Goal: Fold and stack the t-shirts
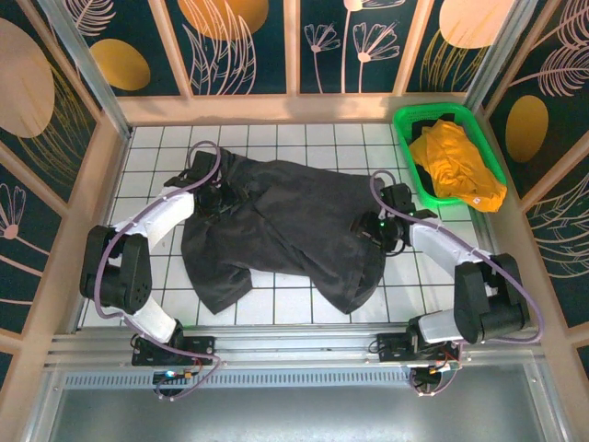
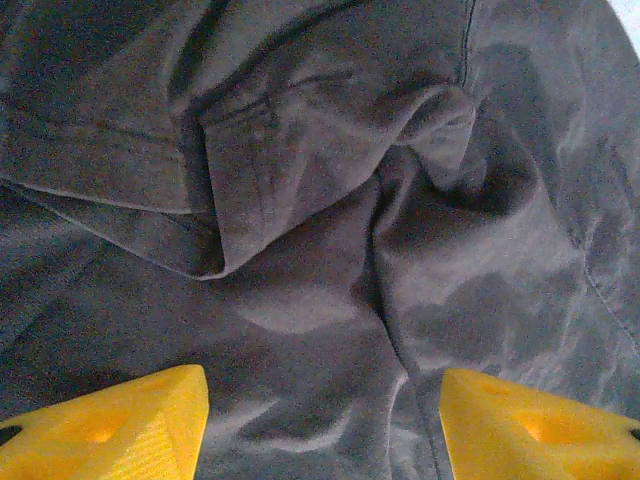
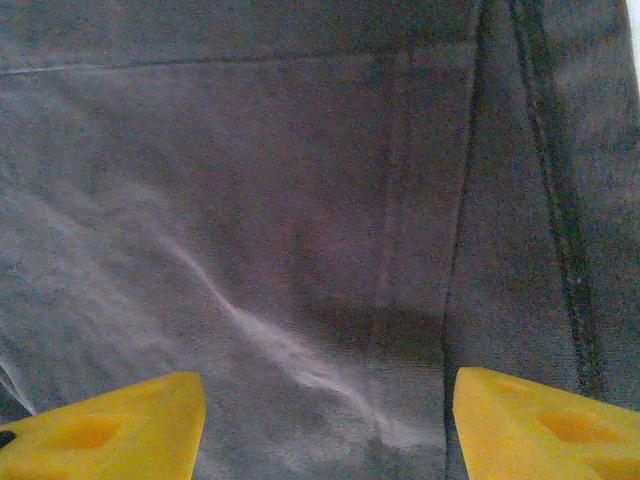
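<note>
T-shirt [image 1: 285, 221] beneath left gripper [image 2: 325, 405], right gripper [image 3: 328, 405]

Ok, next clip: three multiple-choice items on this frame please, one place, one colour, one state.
1. Where is the orange-yellow t-shirt? A flat on the table; B in the green basket; C under the left arm.
2. What colour is the spread-out t-shirt? A dark grey; B white; C orange-yellow.
3. How do the left gripper and right gripper stand above that t-shirt? A both shut on cloth; B one shut; C both open.
Key: 1 B, it lies bunched in the basket, far right. 2 A, charcoal, nearly black. 3 C, both wrist views show jaws apart, nothing pinched.
</note>
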Motion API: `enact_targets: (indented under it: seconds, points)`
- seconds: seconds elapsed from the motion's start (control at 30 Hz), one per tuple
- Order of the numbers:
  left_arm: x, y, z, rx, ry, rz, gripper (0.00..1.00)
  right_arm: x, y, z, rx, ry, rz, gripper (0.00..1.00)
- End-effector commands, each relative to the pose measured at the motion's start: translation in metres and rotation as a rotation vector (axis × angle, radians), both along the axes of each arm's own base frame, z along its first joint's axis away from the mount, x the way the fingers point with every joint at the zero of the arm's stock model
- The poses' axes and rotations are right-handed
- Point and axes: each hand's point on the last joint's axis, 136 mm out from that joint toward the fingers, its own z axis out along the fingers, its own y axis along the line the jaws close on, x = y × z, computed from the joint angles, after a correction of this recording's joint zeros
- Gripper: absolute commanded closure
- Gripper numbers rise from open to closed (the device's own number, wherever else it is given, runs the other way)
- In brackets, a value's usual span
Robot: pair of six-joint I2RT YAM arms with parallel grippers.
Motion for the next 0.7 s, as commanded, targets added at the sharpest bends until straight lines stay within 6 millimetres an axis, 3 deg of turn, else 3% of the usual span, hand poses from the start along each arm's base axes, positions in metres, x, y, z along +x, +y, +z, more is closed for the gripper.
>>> enact_targets:
  seconds: [0.0,0.3,0.43,0.57,0.67]
  points:
    - [-0.002,-0.007,-0.005,-0.028,0.008,-0.016,0.37,0.001,0.006,-0.01,0.1,0.051,-0.044,0.33]
    - [-0.003,-0.006,-0.002,-0.025,-0.001,-0.021,0.37,-0.006,0.005,-0.024,0.111,0.109,-0.076,0.41]
    - [-0.006,-0.004,-0.002,-0.018,-0.006,-0.022,0.37,0.0,0.007,-0.022,0.112,0.106,-0.084,0.59]
    - [-0.006,-0.002,0.001,-0.008,-0.014,-0.02,0.37,0.008,0.001,-0.014,0.089,0.077,-0.109,0.91]
    - [-0.004,0.0,0.004,-0.001,-0.022,-0.015,0.38,0.019,-0.005,0.002,0.066,0.029,-0.134,1.0]
